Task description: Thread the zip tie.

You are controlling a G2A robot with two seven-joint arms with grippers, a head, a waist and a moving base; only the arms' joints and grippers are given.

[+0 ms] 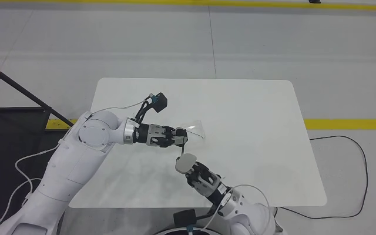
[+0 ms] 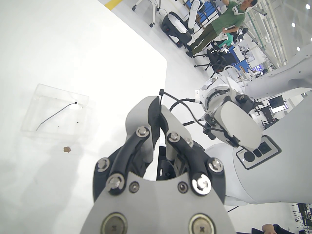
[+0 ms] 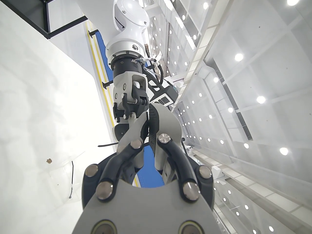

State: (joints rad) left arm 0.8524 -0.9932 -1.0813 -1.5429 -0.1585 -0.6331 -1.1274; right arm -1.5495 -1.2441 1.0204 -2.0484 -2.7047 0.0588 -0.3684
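Note:
A thin black zip tie (image 2: 161, 93) is pinched upright between the pads of my left gripper (image 2: 158, 109), which is shut on it, its square head poking out above the fingertips. From the head the strap arcs across to my right gripper (image 2: 207, 125), which faces the left one closely. In the right wrist view my right gripper (image 3: 148, 121) is shut on the strap, and a black tail (image 3: 107, 144) sticks out sideways beside its fingers. From above, both grippers (image 1: 179, 137) (image 1: 184, 161) meet over the table's middle, the zip tie (image 1: 182, 148) between them.
A shallow clear tray (image 2: 48, 98) lies on the white table (image 1: 252, 117) just beyond the grippers, with one spare black zip tie (image 2: 56, 115) in it. A small brown crumb (image 2: 67, 149) sits beside the tray. The table's right half is open.

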